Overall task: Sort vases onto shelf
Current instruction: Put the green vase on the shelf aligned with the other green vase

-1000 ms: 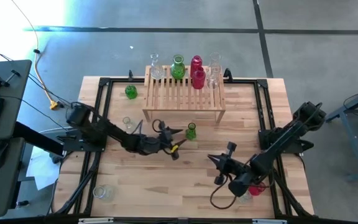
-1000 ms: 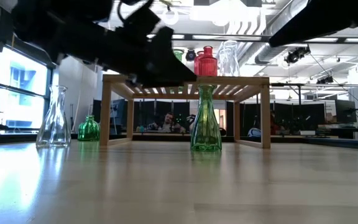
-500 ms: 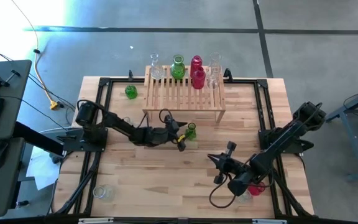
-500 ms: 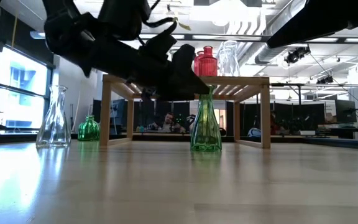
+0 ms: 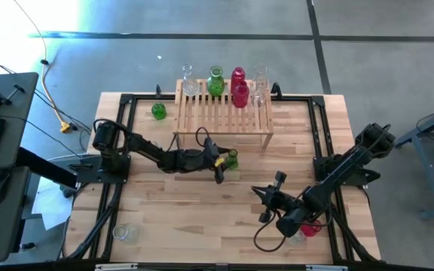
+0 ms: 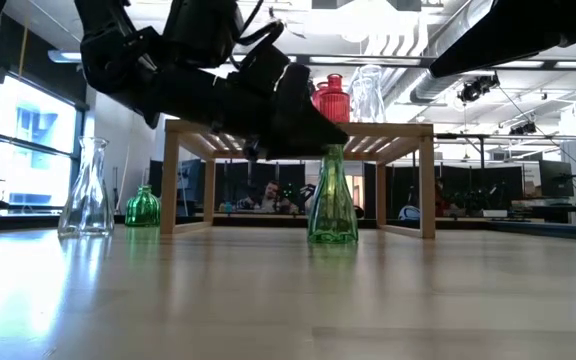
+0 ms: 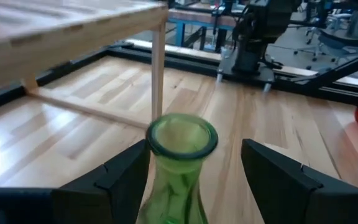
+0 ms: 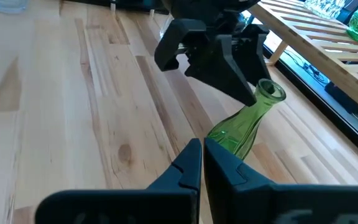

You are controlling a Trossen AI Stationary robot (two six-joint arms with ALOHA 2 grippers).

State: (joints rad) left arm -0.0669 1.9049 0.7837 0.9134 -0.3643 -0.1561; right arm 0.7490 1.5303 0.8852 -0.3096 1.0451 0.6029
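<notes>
Green vase [image 7: 178,163] upright on bench [image 5: 202,218], near front of shelf [image 5: 222,113]. Left end effector [image 7: 191,168] wide open astride neck, no hold yet. Glass: fragile, slippery, light; grip at neck. Right end effector [image 8: 202,163] shut, empty.

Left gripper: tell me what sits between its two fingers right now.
The neck of the green vase stands between the open left gripper's fingers, with a gap on each side, as the left wrist view shows.
</notes>
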